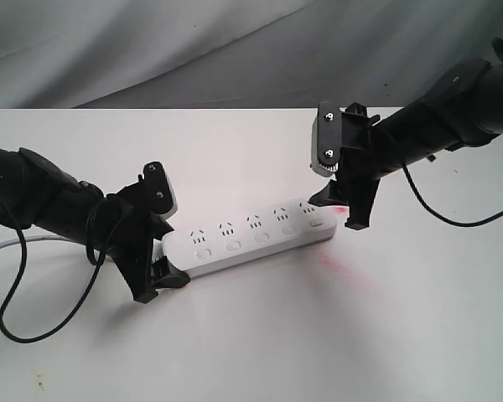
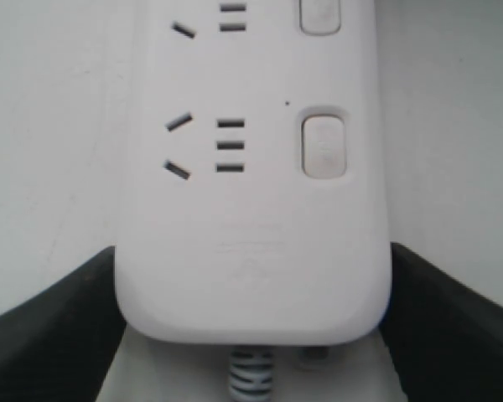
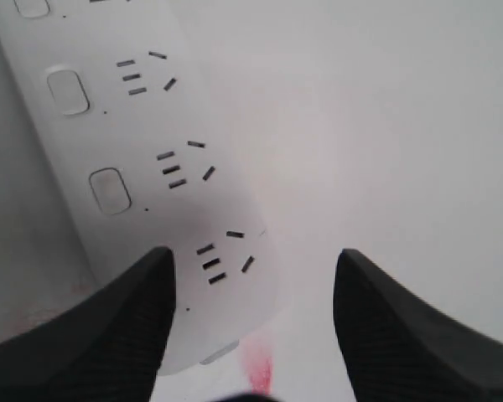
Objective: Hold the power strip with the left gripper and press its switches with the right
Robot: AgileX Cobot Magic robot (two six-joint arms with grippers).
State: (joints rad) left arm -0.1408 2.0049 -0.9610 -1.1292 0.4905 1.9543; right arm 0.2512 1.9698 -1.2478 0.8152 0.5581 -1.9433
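Observation:
The white power strip lies slantwise on the table, its outlets facing up. My left gripper is shut on its cord end; in the left wrist view both black jaws press the sides of the strip, with the grey cord coming out between them. The switches run along the near edge, and one shows close to the held end. My right gripper stands open over the far end. One finger covers the end switch, and I cannot tell whether it touches; the other finger is over bare table.
A red smear marks the white table just past the strip's far end, also seen as a pink patch. A thin black cable loop hangs from the left arm. Grey cloth backs the table.

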